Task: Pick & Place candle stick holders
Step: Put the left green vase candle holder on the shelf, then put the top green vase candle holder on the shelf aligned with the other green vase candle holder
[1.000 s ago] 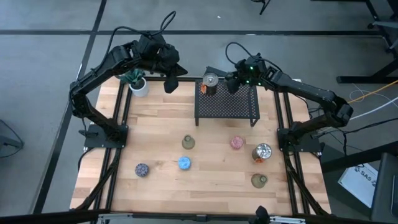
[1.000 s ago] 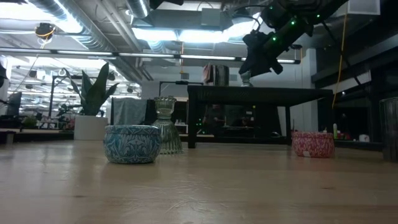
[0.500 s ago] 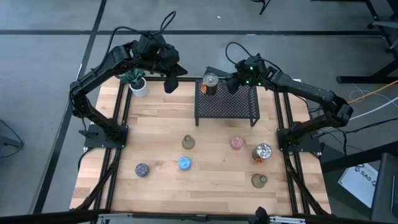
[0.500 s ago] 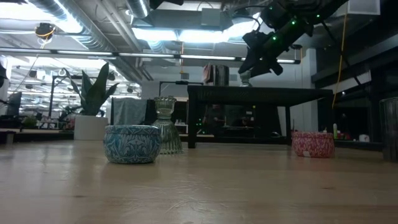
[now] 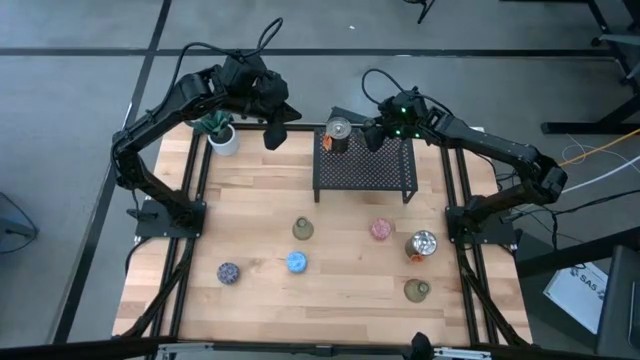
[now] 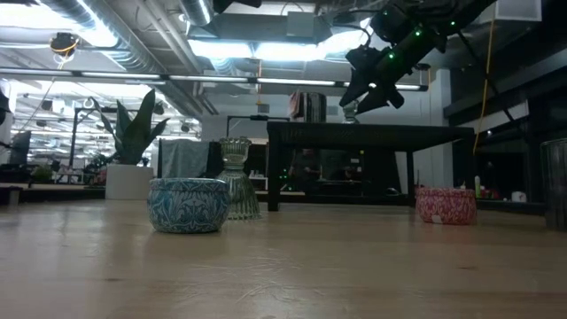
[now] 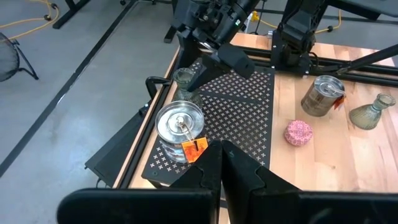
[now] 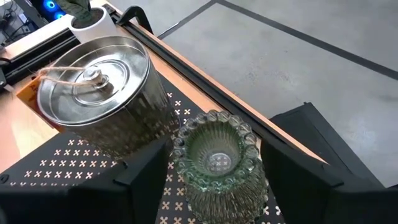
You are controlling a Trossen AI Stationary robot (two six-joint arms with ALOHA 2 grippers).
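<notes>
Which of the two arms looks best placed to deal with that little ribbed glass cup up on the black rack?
The right. Its gripper is open astride the ribbed glass holder on the black mesh rack, beside the silvery holder. The left gripper hangs off the rack, by the potted plant.

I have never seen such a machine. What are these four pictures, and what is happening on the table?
Two dark robot arms work at a wooden table. One picture looks down from above, one looks level across the table, and two come from cameras on the wrists. The right gripper is over the black mesh rack, its open fingers around a ribbed clear-glass candle holder standing beside a silvery lidded tin holder. The left gripper waits near the white potted plant, shut. Six more holders stand on the table.
</notes>
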